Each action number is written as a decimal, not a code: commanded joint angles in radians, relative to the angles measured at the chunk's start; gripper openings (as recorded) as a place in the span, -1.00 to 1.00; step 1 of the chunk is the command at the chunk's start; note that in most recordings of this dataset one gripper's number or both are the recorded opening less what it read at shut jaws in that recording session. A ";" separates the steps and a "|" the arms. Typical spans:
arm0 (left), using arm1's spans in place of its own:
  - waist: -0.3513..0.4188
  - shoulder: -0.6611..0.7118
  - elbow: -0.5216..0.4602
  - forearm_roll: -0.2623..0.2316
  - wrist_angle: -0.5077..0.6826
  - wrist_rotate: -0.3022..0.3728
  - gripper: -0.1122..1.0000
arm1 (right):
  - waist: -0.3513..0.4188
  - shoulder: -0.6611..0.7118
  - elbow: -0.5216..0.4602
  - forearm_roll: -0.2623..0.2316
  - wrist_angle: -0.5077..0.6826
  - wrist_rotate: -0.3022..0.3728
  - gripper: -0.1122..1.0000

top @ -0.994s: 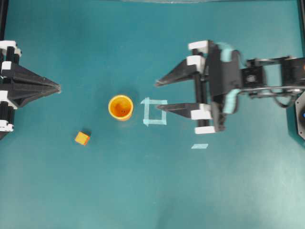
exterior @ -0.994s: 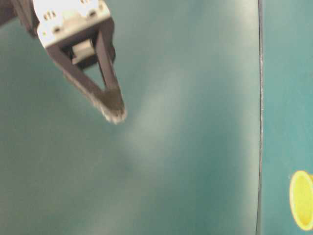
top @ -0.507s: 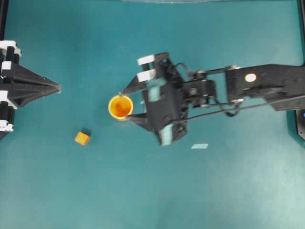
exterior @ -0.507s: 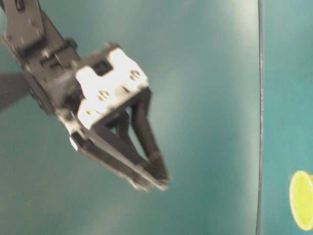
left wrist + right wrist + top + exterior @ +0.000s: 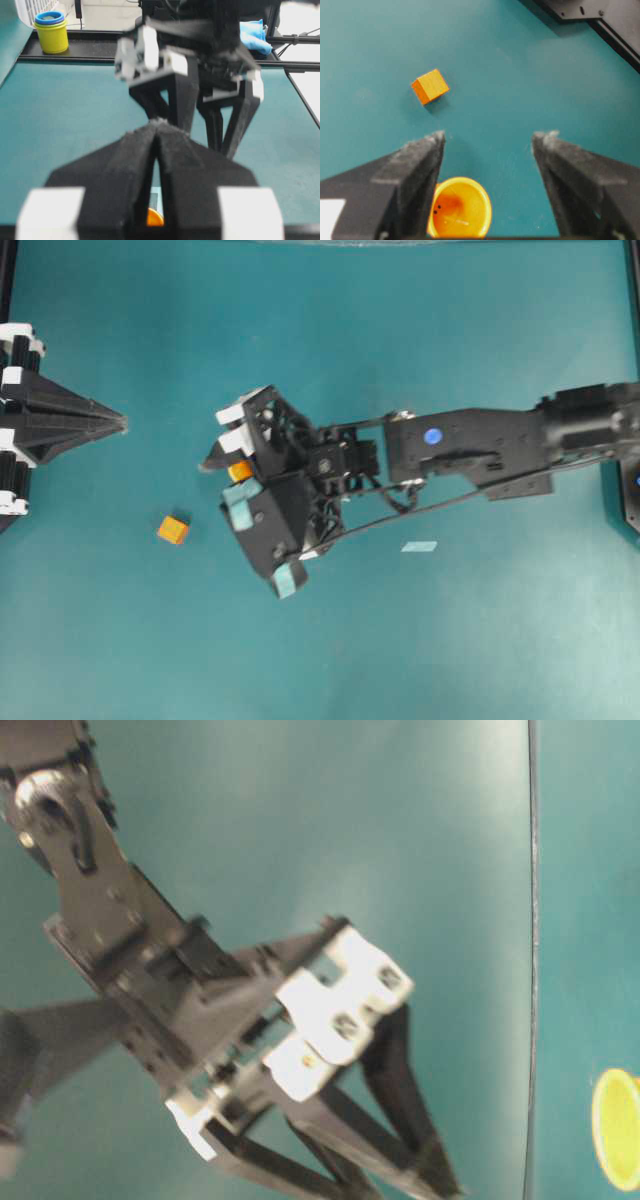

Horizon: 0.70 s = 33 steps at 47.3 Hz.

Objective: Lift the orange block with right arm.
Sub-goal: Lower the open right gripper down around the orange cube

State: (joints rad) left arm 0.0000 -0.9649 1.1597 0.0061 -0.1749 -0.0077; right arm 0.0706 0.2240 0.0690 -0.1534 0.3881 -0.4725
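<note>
Teal matting covers the whole table [image 5: 420, 340], with a small strip of pale tape [image 5: 419, 546] stuck on it to the right of centre. On that surface the orange block [image 5: 172, 530] sits alone in the left half of the overhead view, a small cube with a yellowish-orange top face and darker, reddish edges, turned so its corners point along the table's sides; the right wrist view shows it [image 5: 430, 86] resting flat, its top lit bright orange and a short shadow beside it. It touches nothing and lies well apart from both arms' fingertips. The right arm [image 5: 480, 445] stretches in from the right edge across the middle, its black lattice-framed right gripper [image 5: 232, 480] angled toward the lower left and hanging over the yellow-orange cup [image 5: 240, 471], so that only a sliver of the cup shows from above. From the right wrist camera its two dark fingers [image 5: 415, 165] stand spread wide, holding nothing, with the cup [image 5: 460, 207] just beside the left one and the block ahead beyond the tips. The left gripper [image 5: 118, 423] lies at the left edge, pointing toward the centre, its fingers [image 5: 130, 165] pressed together into a point with only a thin slit between them.
</note>
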 commanded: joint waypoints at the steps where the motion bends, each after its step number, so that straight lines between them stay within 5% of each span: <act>1: 0.002 0.009 -0.032 0.003 -0.012 -0.002 -0.80 | 0.008 0.003 -0.041 -0.002 0.005 -0.018 0.41; 33: 0.000 0.009 -0.032 0.003 -0.012 -0.002 -0.80 | 0.029 0.235 -0.245 0.028 0.017 -0.049 0.42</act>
State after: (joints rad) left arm 0.0000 -0.9649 1.1582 0.0061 -0.1764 -0.0077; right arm 0.0951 0.4679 -0.1304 -0.1319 0.4126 -0.5231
